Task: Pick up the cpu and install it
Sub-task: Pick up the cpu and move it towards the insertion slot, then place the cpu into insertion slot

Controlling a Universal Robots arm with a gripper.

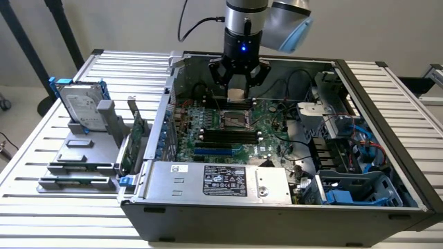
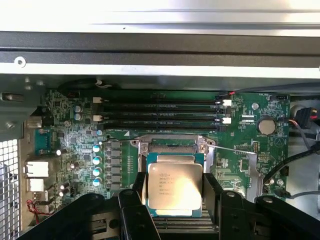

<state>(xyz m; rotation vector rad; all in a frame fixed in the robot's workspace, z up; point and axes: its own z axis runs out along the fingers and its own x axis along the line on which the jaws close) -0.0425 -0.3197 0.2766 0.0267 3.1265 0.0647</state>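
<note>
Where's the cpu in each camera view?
Exterior view: the cpu is in the claw, above the motherboard's far edge.
Wrist view: the cpu is between the claw's fingers, over the socket.
Shared landmark: the metal-framed socket.

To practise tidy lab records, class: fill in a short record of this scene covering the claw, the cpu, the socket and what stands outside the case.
claw: inside the open computer case, shut on the cpu
cpu: held flat, metal top up, in the air over the motherboard
socket: on the green motherboard, close below the cpu; cpu not seated
outside the case: hard drive upright on a grey stand, at the exterior view's left
</note>
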